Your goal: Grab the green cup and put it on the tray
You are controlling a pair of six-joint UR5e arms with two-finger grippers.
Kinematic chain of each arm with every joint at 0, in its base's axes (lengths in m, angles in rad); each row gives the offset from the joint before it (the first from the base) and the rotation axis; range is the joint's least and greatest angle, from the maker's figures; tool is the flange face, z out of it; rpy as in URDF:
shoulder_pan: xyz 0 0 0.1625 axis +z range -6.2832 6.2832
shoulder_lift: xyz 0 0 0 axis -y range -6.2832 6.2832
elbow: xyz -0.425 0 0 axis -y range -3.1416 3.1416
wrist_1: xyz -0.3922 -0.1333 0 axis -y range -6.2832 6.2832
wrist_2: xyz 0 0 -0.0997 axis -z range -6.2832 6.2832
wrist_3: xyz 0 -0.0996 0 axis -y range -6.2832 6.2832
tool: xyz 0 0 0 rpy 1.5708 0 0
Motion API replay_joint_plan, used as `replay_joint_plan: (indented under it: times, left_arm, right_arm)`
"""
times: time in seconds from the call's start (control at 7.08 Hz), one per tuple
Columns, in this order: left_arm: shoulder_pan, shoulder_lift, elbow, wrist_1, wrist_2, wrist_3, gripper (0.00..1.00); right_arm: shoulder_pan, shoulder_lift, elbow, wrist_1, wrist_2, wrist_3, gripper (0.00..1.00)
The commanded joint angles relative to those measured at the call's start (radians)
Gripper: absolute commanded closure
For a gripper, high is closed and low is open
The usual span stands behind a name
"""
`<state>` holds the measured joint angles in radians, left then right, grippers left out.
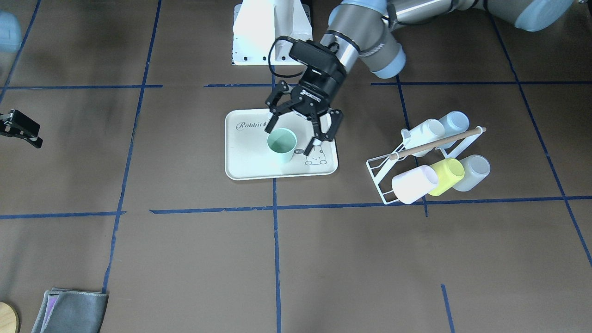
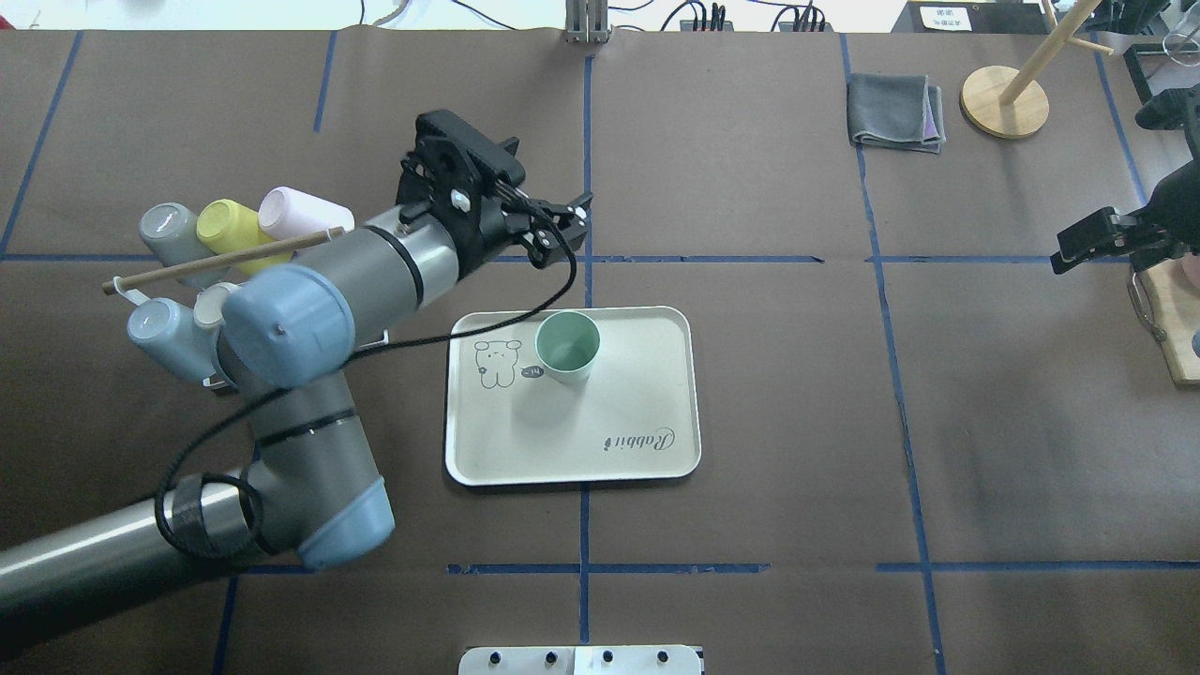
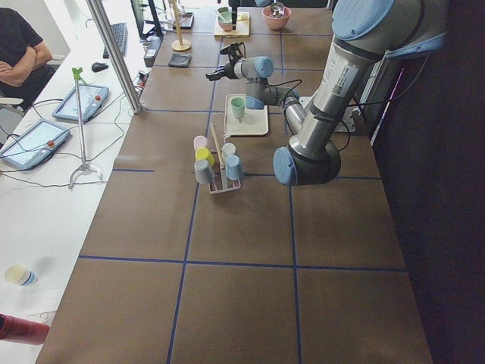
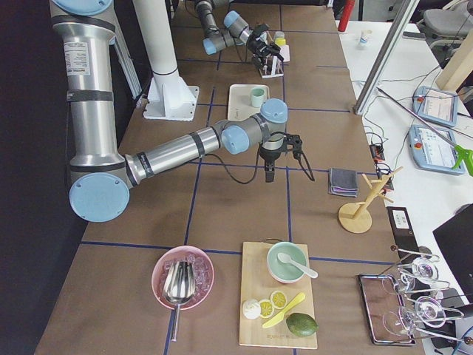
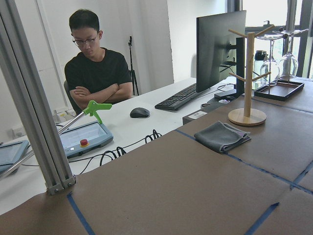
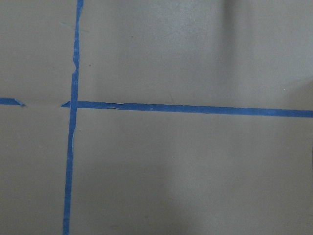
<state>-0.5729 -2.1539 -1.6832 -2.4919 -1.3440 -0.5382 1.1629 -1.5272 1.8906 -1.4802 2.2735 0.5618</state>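
Observation:
The pale mint-green cup [image 1: 282, 144] stands upright on the cream "Rabbit" tray [image 1: 252, 159], near the bunny drawing; it also shows in the overhead view [image 2: 567, 345] on the tray [image 2: 619, 412]. My left gripper [image 1: 292, 140] is open and empty. It hangs raised above the cup, and in the overhead view [image 2: 561, 228] it sits past the tray's far edge. It touches neither cup nor tray. My right gripper [image 2: 1092, 239] hangs off to the side, far from the tray, open and holding nothing.
A white wire rack [image 1: 393, 185] with a wooden rod holds several cups, among them a yellow-green one [image 1: 446, 175], on my left. A folded grey cloth [image 2: 895, 112], a wooden stand [image 2: 1003, 98] and a cutting board [image 2: 1177, 319] lie at the right.

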Motion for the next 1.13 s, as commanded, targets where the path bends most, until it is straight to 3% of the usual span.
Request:
replay_joint_plan:
  times: [0.0, 0.28, 0.42, 0.71, 0.99]
  left_arm:
    - [-0.294, 0.055, -0.033, 0.118, -0.432, -0.101, 0.02]
    - [-0.565, 0.119, -0.011, 0.247, -0.814, -0.070, 0.02]
    - [-0.666, 0.159, 0.011, 0.304, -0.951, 0.025, 0.02]
    - [-0.847, 0.203, 0.093, 0.459, -1.152, 0.255, 0.02]
    - [-0.930, 0.259, 0.195, 0.492, -1.167, 0.402, 0.03]
  right_arm:
    - [0.026, 0.004, -0.002, 0.000, 0.017, -0.032, 0.00]
    - [0.052, 0.004, -0.010, 0.000, 0.044, -0.060, 0.00]
    - [0.053, 0.004, -0.011, 0.000, 0.043, -0.063, 0.00]
    - [0.055, 0.001, -0.010, 0.001, 0.044, -0.063, 0.00]
    - [0.055, -0.001, -0.011, 0.001, 0.040, -0.072, 0.00]
